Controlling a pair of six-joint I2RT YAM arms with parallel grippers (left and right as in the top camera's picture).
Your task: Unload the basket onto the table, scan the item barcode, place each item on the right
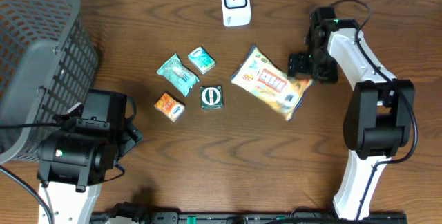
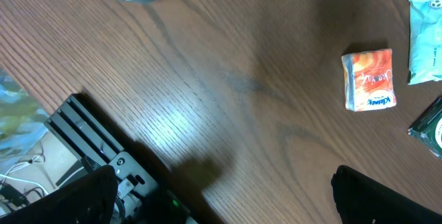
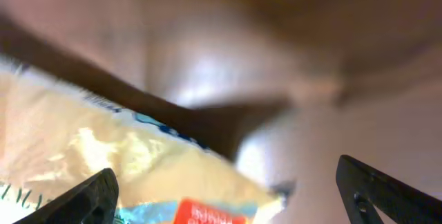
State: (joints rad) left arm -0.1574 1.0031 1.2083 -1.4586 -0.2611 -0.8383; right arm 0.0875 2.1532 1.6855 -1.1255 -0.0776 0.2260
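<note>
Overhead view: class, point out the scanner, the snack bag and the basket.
scanner [image 1: 235,1], overhead view, its white front face.
snack bag [image 1: 269,84], overhead view, middle of its printed front.
basket [image 1: 41,23], overhead view, its mesh wall.

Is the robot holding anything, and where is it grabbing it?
Nothing is held. The right end effector hangs open at one end of the snack bag; the left end effector is open too.

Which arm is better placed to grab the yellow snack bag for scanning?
Right. The right tool, open, sits at the edge of the yellow plastic snack bag; the left tool hangs open by the grey mesh basket.
</note>
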